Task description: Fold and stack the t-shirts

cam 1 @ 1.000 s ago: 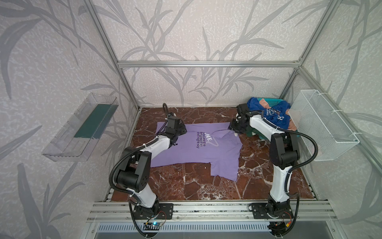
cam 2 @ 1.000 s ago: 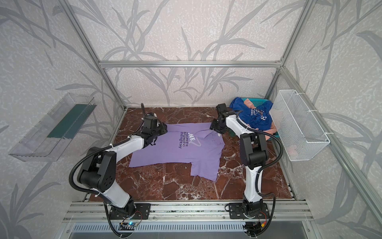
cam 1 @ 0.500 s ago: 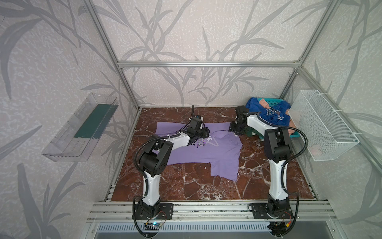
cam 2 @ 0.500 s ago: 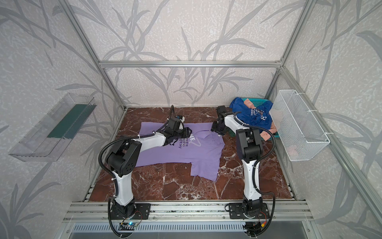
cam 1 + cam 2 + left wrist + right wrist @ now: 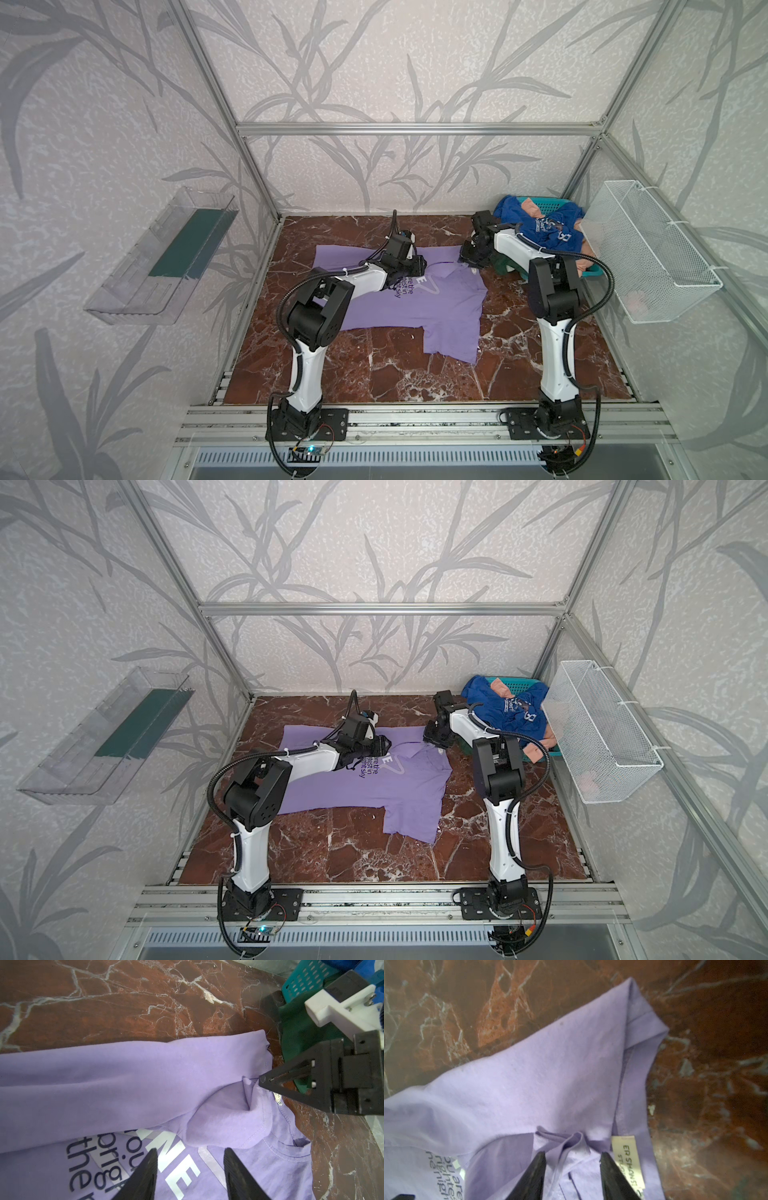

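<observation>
Lavender tee [image 5: 440,316] on marble [image 5: 374,374] (w/ leaf-print walls [image 5: 374,62])

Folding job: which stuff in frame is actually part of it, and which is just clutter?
Job:
- lavender t-shirt with white print, spread out
- royal blue printed t-shirt, peach shirt and dark green shirt, in a heap

Lying about:
- teal plastic basket
- white wire mesh basket on the right wall
- clear plastic tray on the left wall

Near tabletop [image 5: 374,374] lay bare between the arm bases [image 5: 305,419]. Far right, the basket [image 5: 536,202] heaped with shirts [image 5: 548,232] and the wire bin [image 5: 648,253] hemmed the right claw [image 5: 468,260]; the purple shirt [image 5: 436,307] covered the middle.
</observation>
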Controlling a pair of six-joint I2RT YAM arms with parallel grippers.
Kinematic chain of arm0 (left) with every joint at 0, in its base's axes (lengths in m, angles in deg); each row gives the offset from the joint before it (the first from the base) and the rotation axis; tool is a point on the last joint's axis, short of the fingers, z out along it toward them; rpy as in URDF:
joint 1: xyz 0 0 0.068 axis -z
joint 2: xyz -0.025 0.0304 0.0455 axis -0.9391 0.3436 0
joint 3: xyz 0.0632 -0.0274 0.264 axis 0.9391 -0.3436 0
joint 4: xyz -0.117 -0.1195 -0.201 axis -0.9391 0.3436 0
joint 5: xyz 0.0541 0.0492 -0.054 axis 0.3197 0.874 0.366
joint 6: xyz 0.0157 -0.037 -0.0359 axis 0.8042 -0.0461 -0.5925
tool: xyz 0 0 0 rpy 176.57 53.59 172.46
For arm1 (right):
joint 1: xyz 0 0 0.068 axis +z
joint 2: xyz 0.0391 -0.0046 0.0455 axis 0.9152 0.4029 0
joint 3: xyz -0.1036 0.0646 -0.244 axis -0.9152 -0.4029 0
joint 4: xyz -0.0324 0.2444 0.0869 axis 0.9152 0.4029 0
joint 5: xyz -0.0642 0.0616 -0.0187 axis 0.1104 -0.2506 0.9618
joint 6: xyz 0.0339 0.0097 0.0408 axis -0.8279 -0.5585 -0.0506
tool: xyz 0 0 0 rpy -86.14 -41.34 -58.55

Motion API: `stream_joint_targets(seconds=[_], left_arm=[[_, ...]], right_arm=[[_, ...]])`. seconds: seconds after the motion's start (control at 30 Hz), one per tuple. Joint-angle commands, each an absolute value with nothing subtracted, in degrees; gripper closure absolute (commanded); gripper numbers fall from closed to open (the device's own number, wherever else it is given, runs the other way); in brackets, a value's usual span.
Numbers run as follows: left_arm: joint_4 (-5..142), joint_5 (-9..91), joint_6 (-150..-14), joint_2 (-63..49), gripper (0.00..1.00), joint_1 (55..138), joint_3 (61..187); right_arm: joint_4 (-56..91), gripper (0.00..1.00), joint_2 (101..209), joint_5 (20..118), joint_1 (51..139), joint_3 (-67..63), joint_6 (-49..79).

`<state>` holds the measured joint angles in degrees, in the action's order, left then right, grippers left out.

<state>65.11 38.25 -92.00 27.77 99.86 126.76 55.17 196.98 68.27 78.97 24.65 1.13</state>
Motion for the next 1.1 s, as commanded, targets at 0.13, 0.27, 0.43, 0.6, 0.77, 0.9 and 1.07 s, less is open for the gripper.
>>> stream_joint_targets(seconds=[0.13, 0.27, 0.43, 0.6, 0.77, 0.9, 1.07], left_arm=[[65.9, 37.6, -90.1, 28.9, 0.48, 100.4, 127.7], [66.2, 37.6, -89.5, 28.2, 0.49, 100.5, 126.9], [65.9, 37.1, -87.7, 27.2, 0.51, 100.8, 125.0], [65.3, 34.1, -86.7, 27.9, 0.55, 101.9, 124.8], [66.4, 33.3, -85.2, 29.4, 0.55, 103.7, 126.3], [66.9, 33.2, -84.5, 29.8, 0.55, 104.4, 127.0], [68.9, 34.0, -84.2, 31.2, 0.54, 104.9, 128.9]], right_arm=[[56.9, 0.77, 199.9, 67.2, 78.9, 28.8, 1.1], [57.8, 0.80, 200.4, 66.8, 78.9, 29.5, 1.7], [58.3, 1.00, 200.0, 66.5, 78.9, 30.9, 1.9], [59.0, 1.00, 198.5, 66.9, 79.0, 32.1, 2.0], [58.7, 1.00, 198.1, 67.8, 79.0, 32.8, 1.7], [59.9, 1.00, 200.1, 68.1, 79.0, 36.4, 1.8], [60.7, 1.00, 203.3, 68.7, 79.0, 41.9, 1.9]])
